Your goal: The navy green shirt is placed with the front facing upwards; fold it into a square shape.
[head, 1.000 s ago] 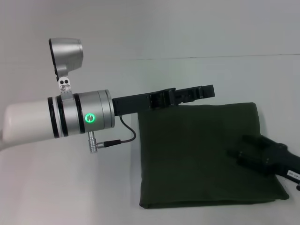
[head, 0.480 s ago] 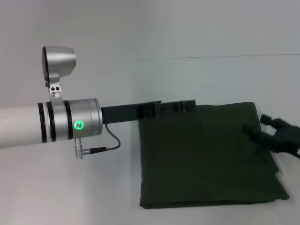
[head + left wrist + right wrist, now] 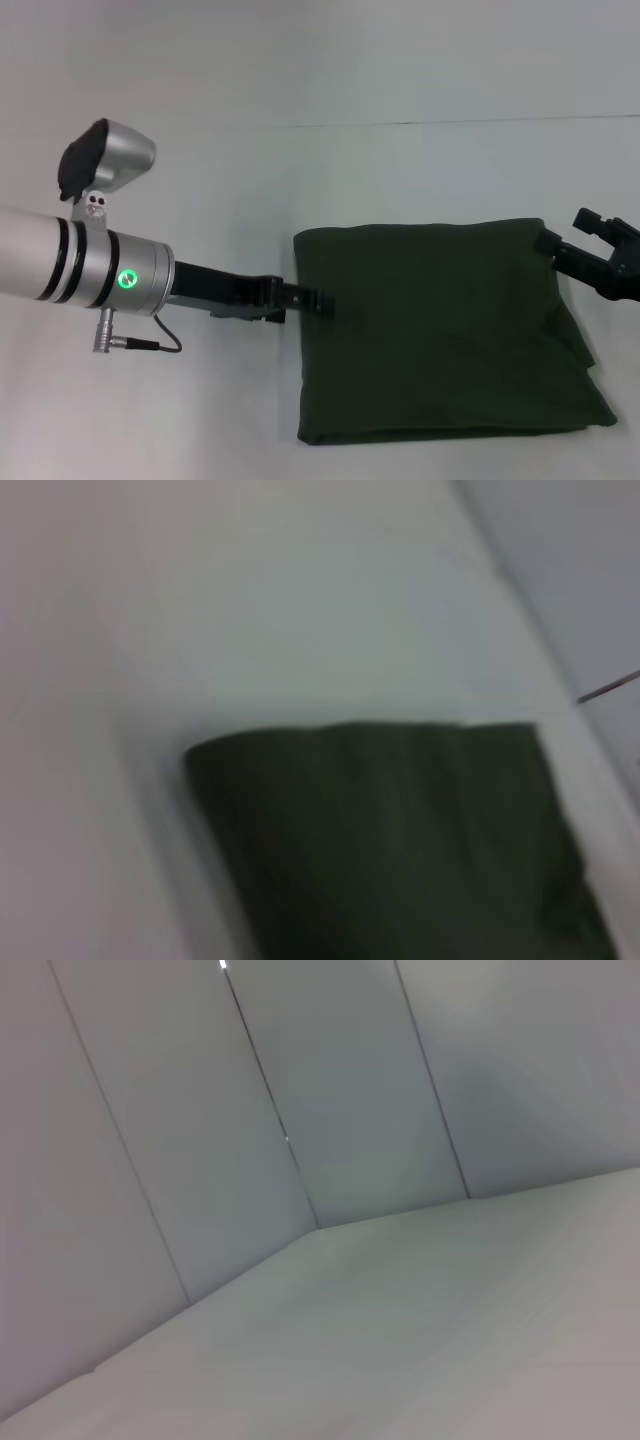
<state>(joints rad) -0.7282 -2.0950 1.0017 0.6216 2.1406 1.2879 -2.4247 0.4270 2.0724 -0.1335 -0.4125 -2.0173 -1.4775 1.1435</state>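
The navy green shirt (image 3: 440,330) lies folded into a rough square on the white table, plain dark side up, with no lettering or collar showing. It also shows in the left wrist view (image 3: 400,840). My left gripper (image 3: 318,299) sits low at the middle of the shirt's left edge, seen side-on and pointing at it. My right gripper (image 3: 606,224) hovers at the shirt's far right corner, just off the cloth, open and empty. The right wrist view shows only the table and wall panels.
The white table (image 3: 200,420) runs around the shirt on all sides, with a white wall (image 3: 320,60) behind it. My left arm's silver wrist (image 3: 125,280) and its cable (image 3: 150,345) hang over the table to the left of the shirt.
My left arm has swung from the shirt's far edge back and down to its left edge. My right gripper has pulled off the shirt's right half to the far right corner.
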